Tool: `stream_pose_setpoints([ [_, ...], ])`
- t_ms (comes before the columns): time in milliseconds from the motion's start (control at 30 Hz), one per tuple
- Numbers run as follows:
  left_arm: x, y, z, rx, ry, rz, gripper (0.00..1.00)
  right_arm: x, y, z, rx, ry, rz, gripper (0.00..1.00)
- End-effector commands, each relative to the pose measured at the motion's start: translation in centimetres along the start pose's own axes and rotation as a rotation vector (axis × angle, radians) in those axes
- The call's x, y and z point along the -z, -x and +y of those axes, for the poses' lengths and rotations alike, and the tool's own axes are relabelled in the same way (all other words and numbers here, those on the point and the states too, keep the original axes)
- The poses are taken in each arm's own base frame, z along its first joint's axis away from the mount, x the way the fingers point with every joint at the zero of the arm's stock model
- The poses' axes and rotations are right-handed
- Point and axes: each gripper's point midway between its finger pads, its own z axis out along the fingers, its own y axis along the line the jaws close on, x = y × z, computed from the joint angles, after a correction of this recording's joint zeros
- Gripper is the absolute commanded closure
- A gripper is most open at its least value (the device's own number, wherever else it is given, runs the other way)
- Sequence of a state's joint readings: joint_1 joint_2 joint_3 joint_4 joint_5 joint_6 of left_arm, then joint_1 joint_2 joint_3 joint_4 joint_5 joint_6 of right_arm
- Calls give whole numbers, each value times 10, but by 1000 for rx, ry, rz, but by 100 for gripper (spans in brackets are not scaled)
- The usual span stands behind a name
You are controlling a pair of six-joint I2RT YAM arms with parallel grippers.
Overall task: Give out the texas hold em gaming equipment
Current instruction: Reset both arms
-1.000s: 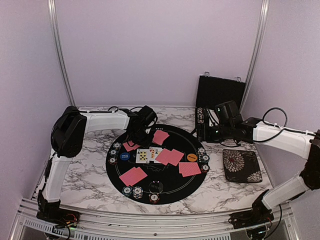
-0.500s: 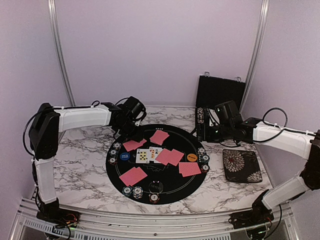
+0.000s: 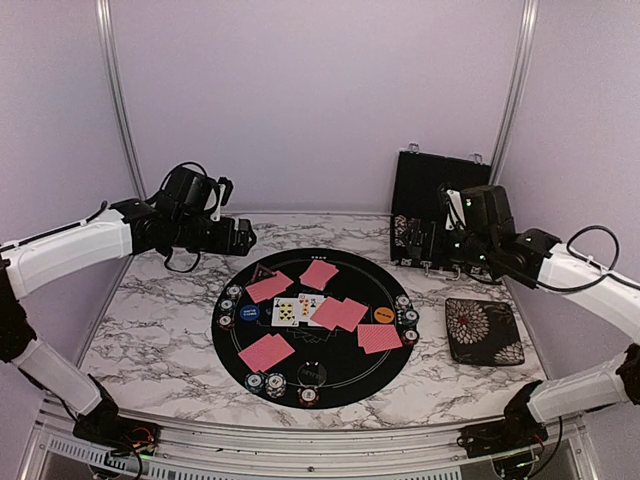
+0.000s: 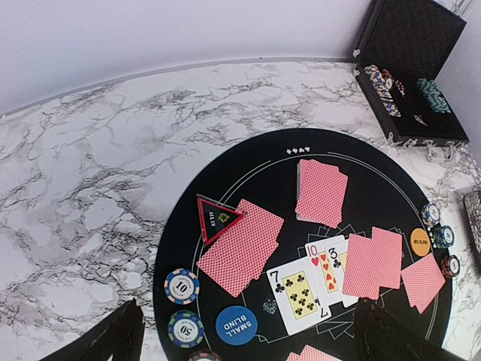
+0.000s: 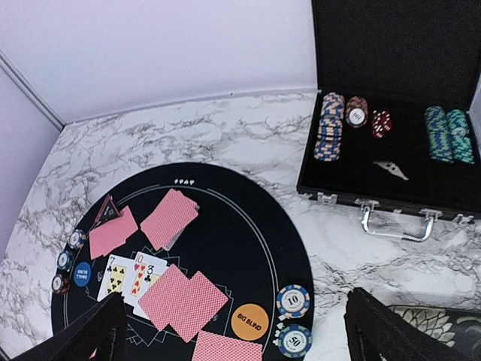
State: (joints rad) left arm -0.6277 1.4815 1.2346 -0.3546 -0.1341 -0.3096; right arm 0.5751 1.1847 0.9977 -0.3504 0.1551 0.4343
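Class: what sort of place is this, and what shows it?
Probably a robot lab cell staged for poker: two robot arms bolted at a marble-patterned table, plain walls with metal posts, and a round black mat bearing cards and chips.

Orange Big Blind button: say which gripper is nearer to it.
Right. The right gripper hovers just beyond the orange button, by the open chip case; the left gripper hangs off the far-left edge of the mat, well away.

The left gripper (image 3: 243,238) drew back far left, jaws now spread, uncovering a red-rimmed black triangular marker (image 4: 216,218); the right gripper (image 3: 432,243) moved right toward the black hinged chip case (image 3: 440,185).
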Motion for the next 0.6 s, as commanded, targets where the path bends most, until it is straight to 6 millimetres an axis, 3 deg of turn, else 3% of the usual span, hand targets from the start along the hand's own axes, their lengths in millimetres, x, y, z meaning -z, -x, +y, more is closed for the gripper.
stream_pose_setpoints([
  [0,34,23,12,50,25,-128,1,45,37,-17,-6,-85,-176,1],
  [100,56,29,20,74,31,-185,1,72,45,-26,-10,-96,-258,2],
  [267,77,29,28,122,36,-242,1,99,46,-39,-7,-124,-324,2],
  [400,85,28,31,148,32,-265,1,110,48,-45,-7,-142,-359,1],
  [567,89,29,31,157,25,-284,1,108,50,-47,-8,-163,-365,1],
])
